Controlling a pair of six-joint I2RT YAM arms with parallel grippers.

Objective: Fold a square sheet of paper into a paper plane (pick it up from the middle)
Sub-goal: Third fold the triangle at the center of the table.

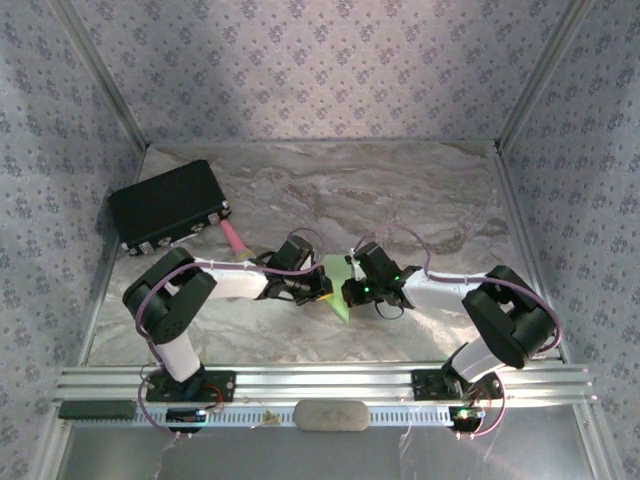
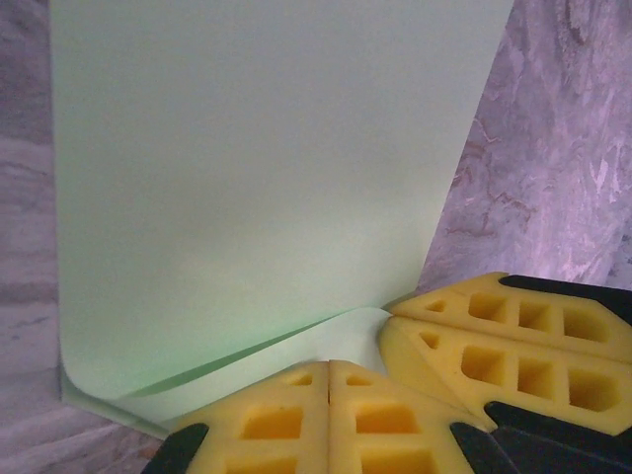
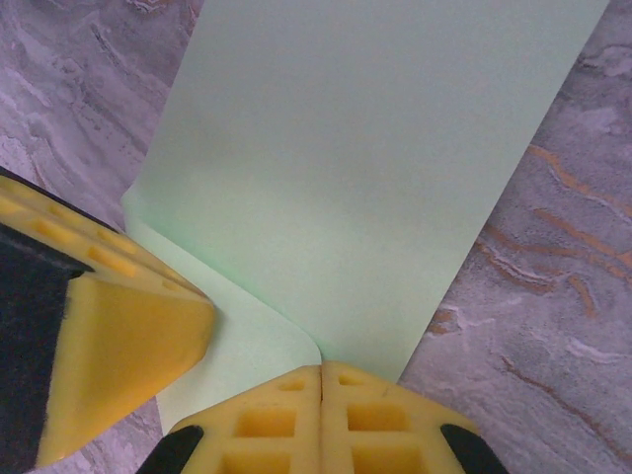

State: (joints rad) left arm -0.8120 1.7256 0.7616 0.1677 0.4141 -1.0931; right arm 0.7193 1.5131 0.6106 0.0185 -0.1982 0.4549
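Observation:
The square sheet of paper is pale green and lies mid-table, doubled over, with a large upper layer over a lower layer that shows near the fold. My left gripper is shut, its yellow tips resting on the paper's lower layer at the fold. My right gripper is shut too, its tips set against the rounded fold corner. The two grippers are close together over the sheet. The right fingers show in the left wrist view, and the left fingers in the right wrist view. Whether either pinches the paper is unclear.
A big black box sits at the back left, with a pink cylinder beside it. Patterned walls enclose the marbled table on three sides. A metal rail runs along the near edge.

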